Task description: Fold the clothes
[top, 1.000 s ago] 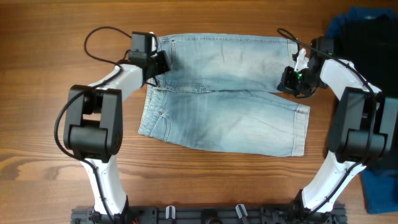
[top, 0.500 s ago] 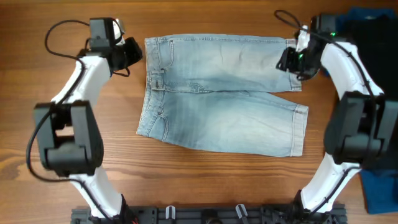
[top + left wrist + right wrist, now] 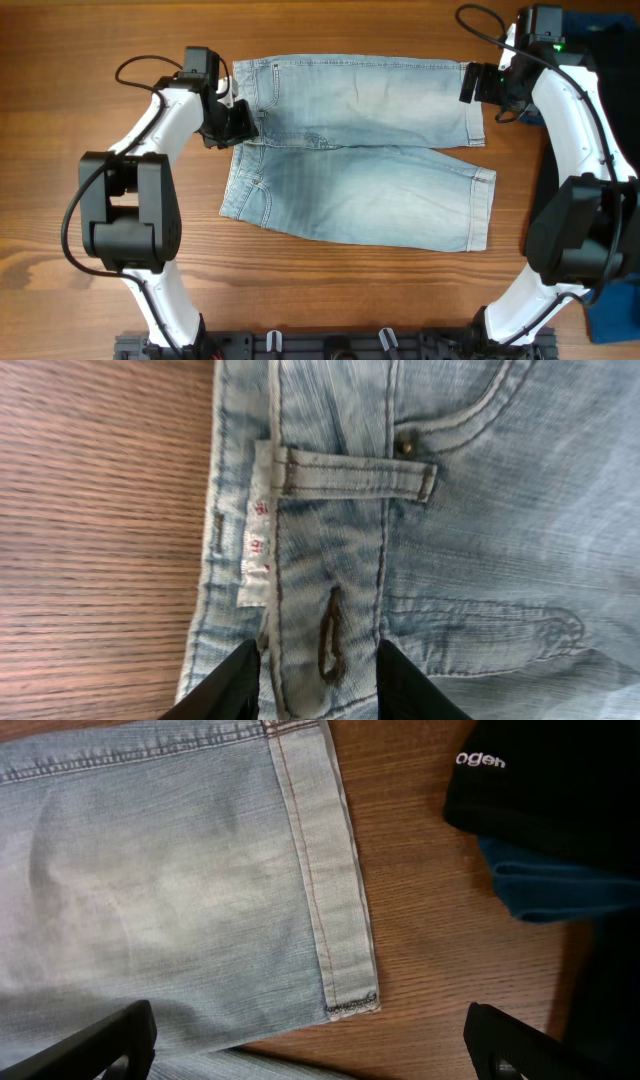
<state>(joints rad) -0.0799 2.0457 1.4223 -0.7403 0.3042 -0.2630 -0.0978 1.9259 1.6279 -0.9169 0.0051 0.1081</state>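
Denim shorts [image 3: 360,150] lay flat on the desk [image 3: 60,220], waistband to the left. Left end effector [image 3: 316,682] was part open, fingers straddling the waistband edge and gripping nothing. Right end effector [image 3: 310,1045] was spread wide over the upper leg hem, empty.

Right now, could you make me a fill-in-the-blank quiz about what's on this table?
1. The denim shorts lie flat on a ___ table.
2. The left gripper is open over the shorts' ___, beside a belt loop.
3. The right gripper is open near the ___ of one leg.
4. The black garment bears ___ lettering.

Missing words: wooden; waistband; hem; white.
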